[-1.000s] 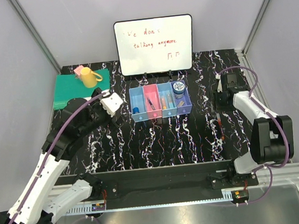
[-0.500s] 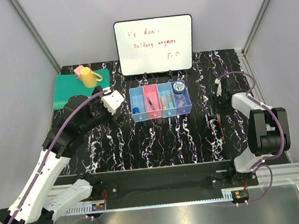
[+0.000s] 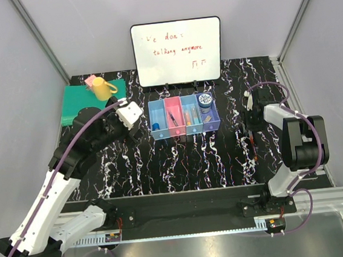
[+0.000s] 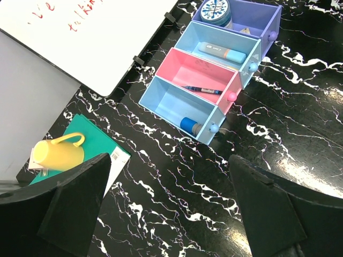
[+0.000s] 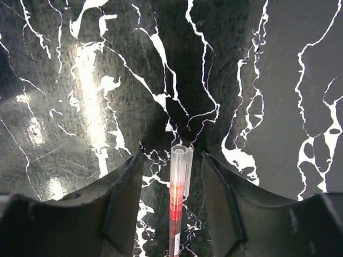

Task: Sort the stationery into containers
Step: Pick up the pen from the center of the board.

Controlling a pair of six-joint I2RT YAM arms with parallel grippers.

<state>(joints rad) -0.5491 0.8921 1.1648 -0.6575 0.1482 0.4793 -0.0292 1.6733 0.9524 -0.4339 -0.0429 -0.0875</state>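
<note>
The row of four joined bins (image 3: pixel 158 115) stands mid-table: blue, pink, blue, purple. In the left wrist view (image 4: pixel 199 71) they hold a blue-capped marker (image 4: pixel 189 126), a thin pen (image 4: pixel 203 90), an orange-and-blue marker (image 4: pixel 220 52) and the patterned roll (image 4: pixel 214 10). A red pen with a clear cap (image 5: pixel 179 187) lies on the table at the right (image 3: pixel 253 145). My right gripper (image 5: pixel 171 179) is open, low over the table, its fingers either side of the pen's cap end. My left gripper (image 4: pixel 171 214) is open and empty, above the table left of the bins.
A whiteboard (image 3: pixel 177 51) stands behind the bins. A yellow mug (image 3: pixel 101 87) sits on a green book (image 3: pixel 81 102) at the back left. The black marbled table (image 3: pixel 187 163) ends at metal rails near the arm bases.
My right gripper has swung left and toward the near side, coming down over the red pen. The left arm has hardly moved.
</note>
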